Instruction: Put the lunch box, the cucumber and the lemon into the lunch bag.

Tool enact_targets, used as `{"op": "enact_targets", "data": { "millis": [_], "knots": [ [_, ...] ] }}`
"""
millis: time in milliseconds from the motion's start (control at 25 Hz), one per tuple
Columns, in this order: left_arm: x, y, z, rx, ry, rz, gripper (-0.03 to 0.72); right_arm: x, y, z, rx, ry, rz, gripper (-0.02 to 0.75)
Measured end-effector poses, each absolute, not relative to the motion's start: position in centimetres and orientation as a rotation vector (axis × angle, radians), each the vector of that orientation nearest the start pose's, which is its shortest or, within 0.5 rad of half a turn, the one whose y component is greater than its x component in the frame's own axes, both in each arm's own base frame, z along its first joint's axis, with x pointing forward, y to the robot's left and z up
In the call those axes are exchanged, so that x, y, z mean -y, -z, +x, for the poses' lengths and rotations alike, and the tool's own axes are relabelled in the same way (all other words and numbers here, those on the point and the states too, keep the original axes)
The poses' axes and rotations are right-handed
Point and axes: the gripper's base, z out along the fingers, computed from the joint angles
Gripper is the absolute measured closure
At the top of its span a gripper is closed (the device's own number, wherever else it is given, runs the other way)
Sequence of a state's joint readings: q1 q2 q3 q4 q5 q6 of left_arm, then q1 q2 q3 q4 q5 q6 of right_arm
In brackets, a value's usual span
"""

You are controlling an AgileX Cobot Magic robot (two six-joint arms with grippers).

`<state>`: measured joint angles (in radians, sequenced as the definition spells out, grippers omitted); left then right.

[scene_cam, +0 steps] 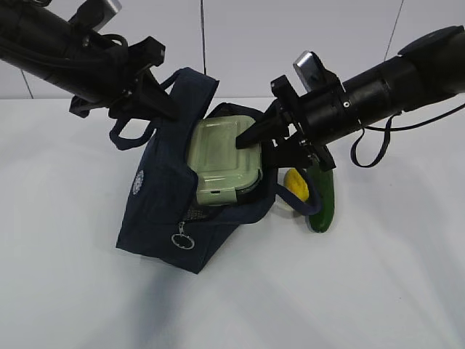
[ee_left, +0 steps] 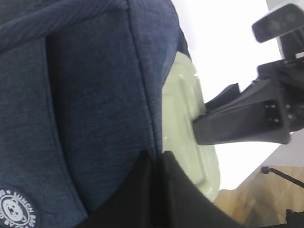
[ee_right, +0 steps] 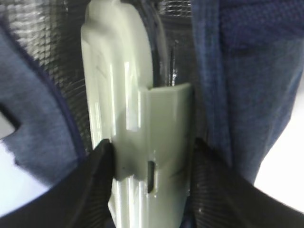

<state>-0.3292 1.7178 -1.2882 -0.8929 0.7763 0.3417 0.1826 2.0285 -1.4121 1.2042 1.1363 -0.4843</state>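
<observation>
Nearest, at about 7 o'clock on the white surface (scene_cam: pixel 80 291), the lunch bag (scene_cam: pixel 163 211) lies tipped on its side, its white round logo (scene_cam: pixel 138 182) and silver ring pull (scene_cam: pixel 182 239) facing the camera and its mouth gaping toward 2 o'clock. In that mouth sits the lunch box (scene_cam: pixel 221 163), pale green lid turned up and toward the camera, its lower part inside the fabric and its upper edge still outside. The right wrist view shows the box on edge against the bag's mesh lining, one lid clip in the middle of the frame.

The right gripper (scene_cam: pixel 251 142) comes in from 3 o'clock with its jaws set apart and clamped on the lunch box, one finger on each side of the clip edge. Just behind it, at 4 o'clock, the lemon (scene_cam: pixel 296 185) and the cucumber (scene_cam: pixel 322 203) lie on the surface outside the bag, both partly hidden by the gripper and a loop handle (scene_cam: pixel 294 203); whether they touch cannot be told.

Farther back, at 10 o'clock, the left gripper (scene_cam: pixel 163 102) has its jaws together, pinching the bag's upper rim and holding the mouth up. The far handle (scene_cam: pixel 127 134) droops beneath that arm. The bag's interior beyond the box is too dark to make out.
</observation>
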Motion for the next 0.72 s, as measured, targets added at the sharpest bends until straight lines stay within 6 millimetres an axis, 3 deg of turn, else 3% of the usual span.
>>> {"op": "enact_targets", "data": {
  "millis": [200,720],
  "knots": [
    [16.8,-27.4,33.4,-2.529,1.015,0.197,0.693,-15.3,-20.5,38.9,-2.598,-1.56,-0.05,0.371],
    [16.8,-27.4,33.4,-2.531,1.016,0.198,0.693,-19.0,-20.2,38.8,-2.516,-1.445,-0.094,0.371]
  ]
}}
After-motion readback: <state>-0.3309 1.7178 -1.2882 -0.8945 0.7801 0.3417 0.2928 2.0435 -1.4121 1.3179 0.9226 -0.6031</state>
